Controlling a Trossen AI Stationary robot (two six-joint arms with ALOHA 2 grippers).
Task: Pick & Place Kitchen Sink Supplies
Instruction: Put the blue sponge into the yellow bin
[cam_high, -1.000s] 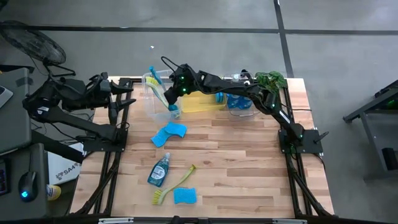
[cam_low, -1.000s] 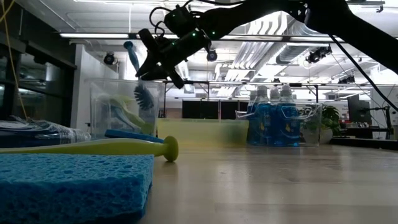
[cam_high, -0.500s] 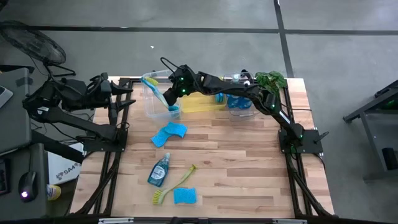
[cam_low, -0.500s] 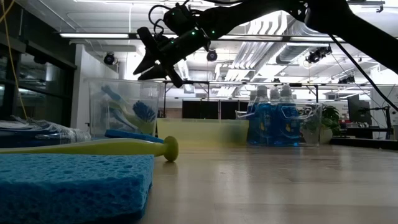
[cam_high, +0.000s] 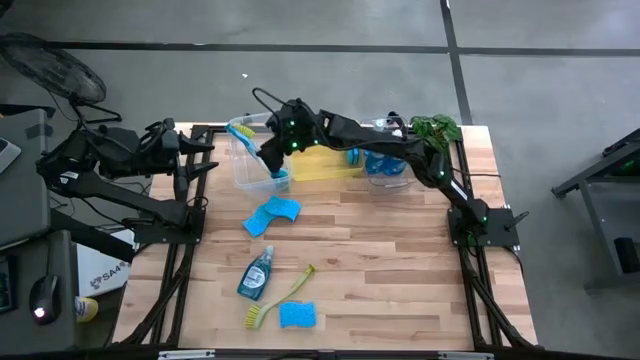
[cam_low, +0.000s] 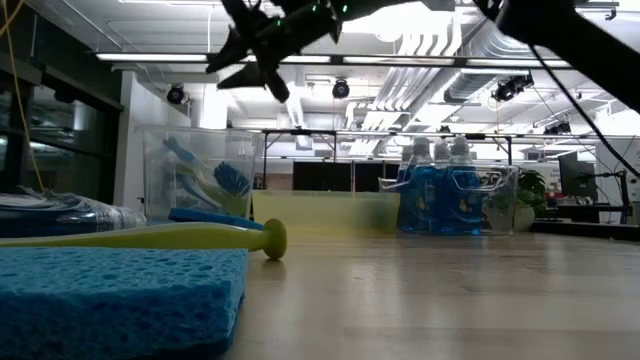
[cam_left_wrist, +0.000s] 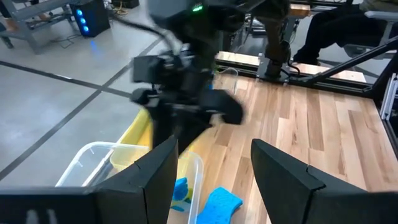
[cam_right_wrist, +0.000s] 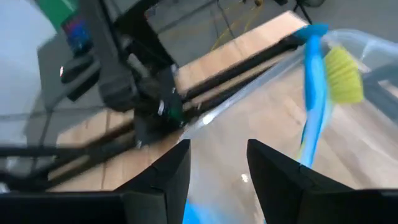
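Spanning a concrete-floored workroom, the wooden surface (cam_high: 380, 250) now shows the right hand (cam_high: 266, 150) raised, fingers parted and empty, brush (cam_high: 250, 147) dropped into its bin (cam_high: 240, 172).

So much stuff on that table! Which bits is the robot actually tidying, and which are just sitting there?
Part of the job:
- soap bottle
- sponges
- yellow-green brush
- brushes in the clear bin
- bottles in the other bin

Just there:
- leafy plant
- yellow tray
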